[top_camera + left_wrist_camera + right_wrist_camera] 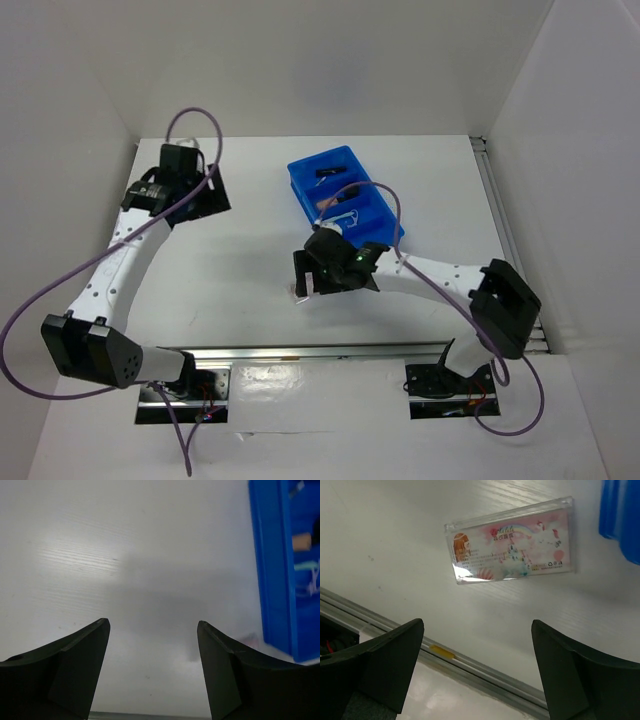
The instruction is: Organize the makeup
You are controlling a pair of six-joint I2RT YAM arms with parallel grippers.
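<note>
A clear pink-red packet [512, 547] with a cartoon print lies flat on the white table. It shows just ahead of my right gripper [477, 630], which is open and empty above the table beside it. In the top view the packet [299, 293] peeks out under the right gripper [305, 277]. My left gripper [152, 625] is open and empty over bare table at the far left [212, 195]. The blue tray [300, 172] holds a slim black tube [328, 172], a beige bottle [330, 203] and a pale looped tool [347, 216]. The puff and the silver piece are not visible.
The blue tray's corner [622, 515] is close to the packet's right end, and its side wall [272, 570] shows in the left wrist view. A metal rail [485, 670] runs along the table's near edge. White walls enclose the table.
</note>
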